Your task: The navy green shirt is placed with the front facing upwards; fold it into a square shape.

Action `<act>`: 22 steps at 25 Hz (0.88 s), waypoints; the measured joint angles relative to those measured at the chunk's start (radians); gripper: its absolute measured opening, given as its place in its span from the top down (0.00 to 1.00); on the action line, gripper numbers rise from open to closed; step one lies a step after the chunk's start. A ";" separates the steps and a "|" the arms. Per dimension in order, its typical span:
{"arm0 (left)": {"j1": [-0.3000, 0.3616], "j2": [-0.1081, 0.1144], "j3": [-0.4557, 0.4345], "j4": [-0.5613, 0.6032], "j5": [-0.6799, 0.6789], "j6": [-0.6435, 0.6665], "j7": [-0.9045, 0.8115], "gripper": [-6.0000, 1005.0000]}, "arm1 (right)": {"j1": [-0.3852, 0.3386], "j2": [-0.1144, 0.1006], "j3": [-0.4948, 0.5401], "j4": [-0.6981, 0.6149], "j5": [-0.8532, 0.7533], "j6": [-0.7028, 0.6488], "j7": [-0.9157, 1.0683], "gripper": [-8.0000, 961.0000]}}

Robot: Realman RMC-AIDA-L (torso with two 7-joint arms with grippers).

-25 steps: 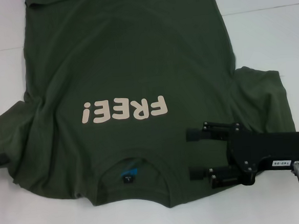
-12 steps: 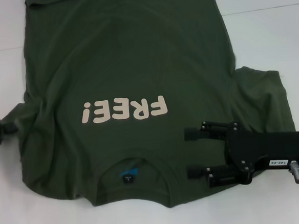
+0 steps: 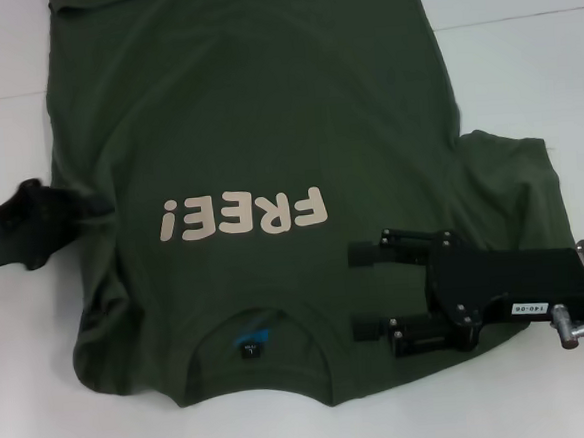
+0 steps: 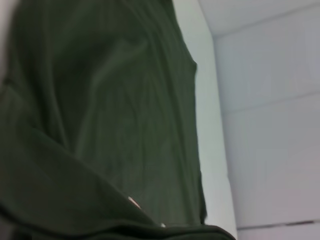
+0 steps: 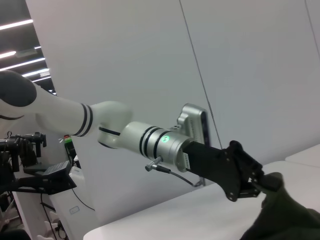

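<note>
Navy green shirt point(image 3: 267, 141) — spread front-up on the white tabletop point(image 3: 522, 73), collar point(image 3: 255, 332) nearest the robot, cream "FREE!" print point(image 3: 242, 214) reading upside down from the head view. A small blue-and-black label shows inside the collar. The robot's-left sleeve is drawn up and in over the body, leaving a bunched fold along that side; the right sleeve point(image 3: 510, 179) lies flat, spread outward.

Left hand point(image 3: 46, 211) — at the shirt's left edge, level with the print, pinching the gathered sleeve cloth, which is lifted off the tabletop. The right wrist view shows it from the far side, black fingers point(image 5: 267, 182) pressed onto a peak of green fabric. The left wrist view is filled with the shirt's cloth hanging close under the camera.

Right hand point(image 3: 367, 289) — over the shirt's right shoulder area, just beside the collar and below the print's end. Its two black fingers are spread apart, pointing toward the collar, holding nothing; whether they touch the cloth cannot be told.
</note>
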 joint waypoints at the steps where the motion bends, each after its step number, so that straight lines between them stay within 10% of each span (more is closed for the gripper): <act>1: -0.006 -0.003 0.002 -0.008 0.000 0.000 0.004 0.99 | 0.001 0.000 0.000 0.000 0.000 0.000 0.000 0.07; 22: -0.052 -0.097 0.107 -0.055 -0.008 -0.134 0.044 0.98 | -0.001 -0.001 -0.007 0.012 0.000 0.000 0.000 0.07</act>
